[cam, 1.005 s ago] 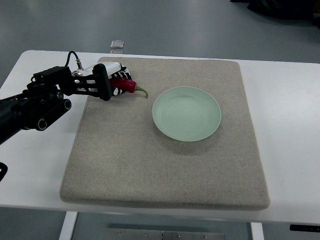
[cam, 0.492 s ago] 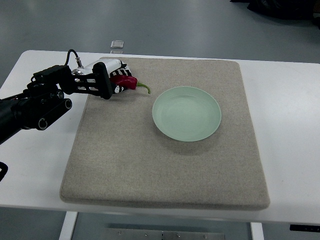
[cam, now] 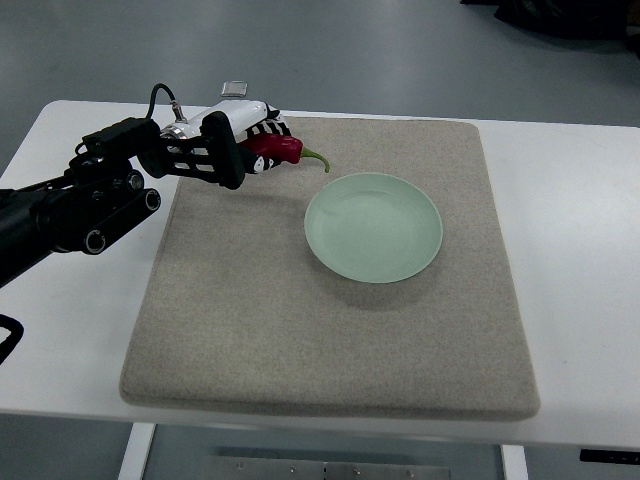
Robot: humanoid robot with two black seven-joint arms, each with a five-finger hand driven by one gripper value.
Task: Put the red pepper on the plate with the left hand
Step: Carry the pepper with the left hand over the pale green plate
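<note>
Looking steeply down: the left robot hand (cam: 252, 150) is clamped on the red pepper (cam: 277, 150), held left of the pale green plate (cam: 373, 227), above the grey mat (cam: 330, 290). Only part of the pepper is gripped; it could slip, or drop short of the rim.

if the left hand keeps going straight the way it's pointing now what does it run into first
Probably the plate. The left hand, shut on the red pepper, points right and slightly toward the robot, so the plate's far rim comes first. Height above the mat is unclear; it may pass over the rim.
</note>
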